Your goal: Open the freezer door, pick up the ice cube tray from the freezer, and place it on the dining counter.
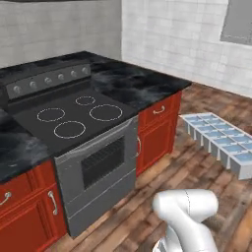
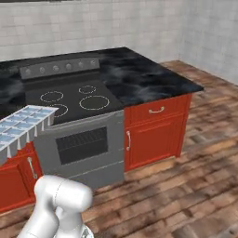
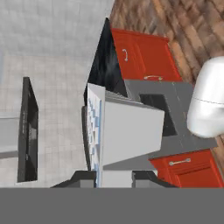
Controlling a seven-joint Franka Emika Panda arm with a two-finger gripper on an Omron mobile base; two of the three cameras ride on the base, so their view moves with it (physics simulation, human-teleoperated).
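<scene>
Two dark fingertips (image 3: 83,177) of the tool (image 3: 114,177) clamped on the ice cube tray (image 3: 124,131), raised above floor.

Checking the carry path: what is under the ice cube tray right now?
Beneath the pale blue-white gridded ice cube tray lies brown wood plank floor; the dark fingers grip its near end, covering that part.

a black glass-top stove (image 1: 78,118) with four ring burners and a row of knobs on its back panel sits between red cabinets (image 1: 160,128), its grey oven door (image 1: 98,170) facing the wooden floor (image 1: 197,172). black marble worktop (image 1: 133,81) runs beside it under white tile walls. the pale blue ice cube tray (image 1: 221,140) hangs in the air at the right edge, above the floor and apart from the cabinets, and the arm's white joint (image 1: 186,211) rises at the bottom.
</scene>
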